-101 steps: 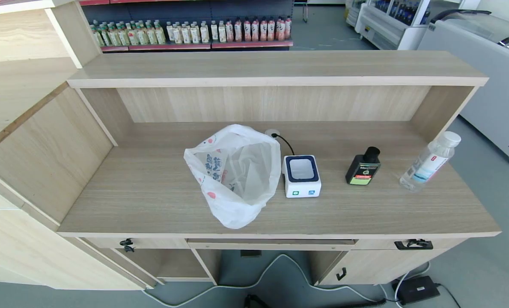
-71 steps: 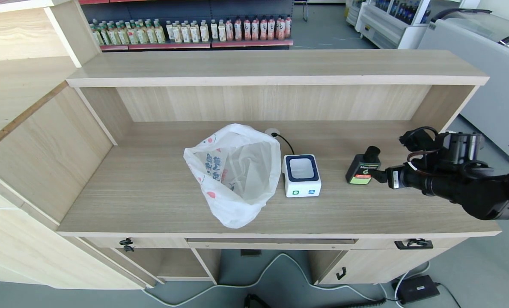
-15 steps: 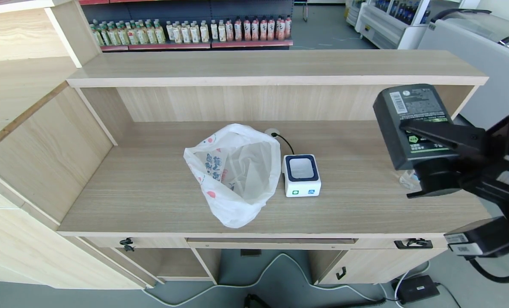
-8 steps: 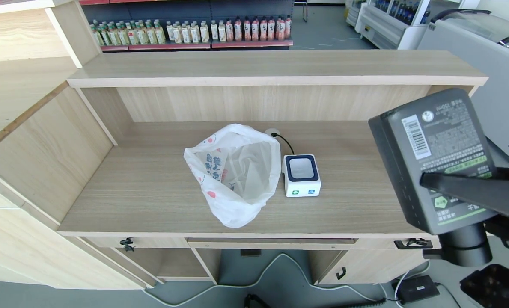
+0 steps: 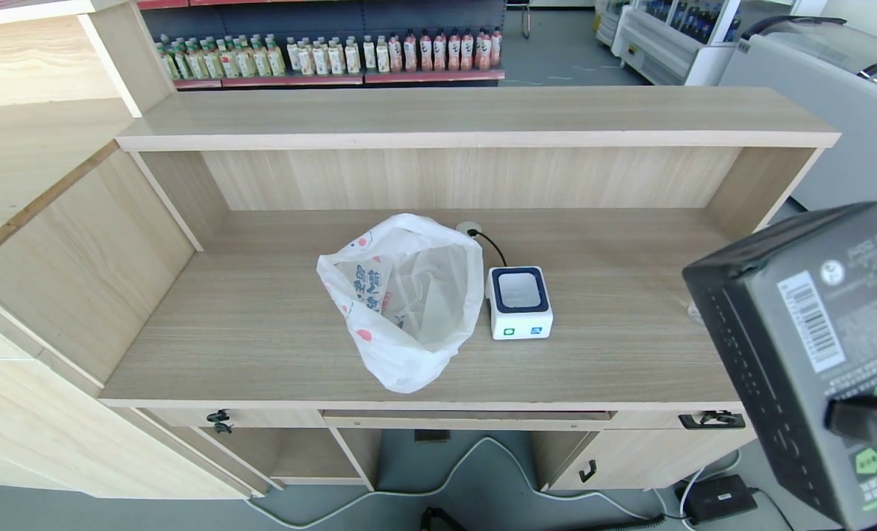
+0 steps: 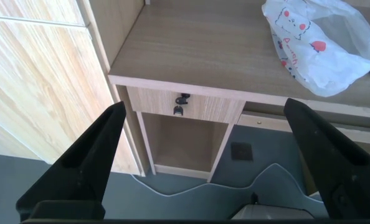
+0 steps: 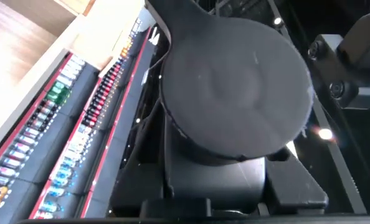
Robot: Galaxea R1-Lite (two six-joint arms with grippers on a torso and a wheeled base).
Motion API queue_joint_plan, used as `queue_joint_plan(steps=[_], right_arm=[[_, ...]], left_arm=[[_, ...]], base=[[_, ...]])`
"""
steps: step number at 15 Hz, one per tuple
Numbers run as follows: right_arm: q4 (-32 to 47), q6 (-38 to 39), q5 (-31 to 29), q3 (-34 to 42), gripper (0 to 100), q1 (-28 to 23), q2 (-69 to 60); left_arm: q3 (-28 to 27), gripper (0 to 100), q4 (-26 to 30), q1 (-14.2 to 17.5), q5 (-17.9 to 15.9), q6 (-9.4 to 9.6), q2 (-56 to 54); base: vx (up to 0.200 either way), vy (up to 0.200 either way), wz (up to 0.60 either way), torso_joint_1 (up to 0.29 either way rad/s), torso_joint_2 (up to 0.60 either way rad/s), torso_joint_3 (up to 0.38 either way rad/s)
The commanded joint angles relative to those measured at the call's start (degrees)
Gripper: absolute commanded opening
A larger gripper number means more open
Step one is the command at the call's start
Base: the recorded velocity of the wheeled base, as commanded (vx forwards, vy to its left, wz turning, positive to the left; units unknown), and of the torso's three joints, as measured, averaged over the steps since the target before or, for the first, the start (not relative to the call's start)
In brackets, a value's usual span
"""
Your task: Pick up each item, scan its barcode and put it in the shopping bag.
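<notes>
The head view gives the label side of the dark bottle (image 5: 792, 354). It hangs close to the camera at the right, raised above the right end of the counter (image 5: 261, 324), and a white barcode (image 5: 809, 321) faces the lens. My right hand (image 5: 873, 435) pinches this bottle, with 1 black finger (image 5: 851, 417) lying across the label. The right wrist view gives the other end of the same bottle: its round cap (image 7: 235, 87), smooth and matte black, seen end-on, with rows of shelf bottles (image 7: 48, 124) beyond. The bottle body is a flat-sided block of dark grey plastic with small marks along its narrow side. The shopping bag (image 5: 401, 295) sits at the middle of the counter, well apart from the bottle. It is thin, translucent white film, crumpled and printed, with its mouth open. The scanner (image 5: 520, 302), a white box with a dark-framed window on top, stands just beside the bag on its right. The left wrist view looks along my left hand (image 6: 205, 107), which is spread. Its 2 black wedge-shaped fingers (image 6: 79, 168) are held apart in front of the left drawer and its small key (image 6: 181, 106). The counter is pale wood grain.
</notes>
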Motion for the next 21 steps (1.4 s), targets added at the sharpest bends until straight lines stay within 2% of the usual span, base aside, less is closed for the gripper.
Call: queue_joint_plan(steps=[1,4,12,21], right_arm=[[0.04,0.05,0.0,0.25,0,1.97,0.28],[0.56,0.66,0.0,0.08,0,5.4,1.51],[1.79,0.49,0.61,0.08,0,8.12,2.21],[1.79,0.57,0.96,-0.36,0,8.3,3.18]], left_arm=[[-0.06,100,-0.03,0.01,0.03,-0.03,-0.02],[0.02,100,-0.03,0.01,0.03,-0.03,-0.02],[-0.06,100,-0.03,0.01,0.03,-0.03,-0.02],[0.02,100,-0.03,0.01,0.03,-0.03,-0.02]], base=[[0.0,0.0,0.0,0.0,0.0,0.0],[0.0,0.0,0.0,0.0,0.0,0.0],[0.0,0.0,0.0,0.0,0.0,0.0],[0.0,0.0,0.0,0.0,0.0,0.0]])
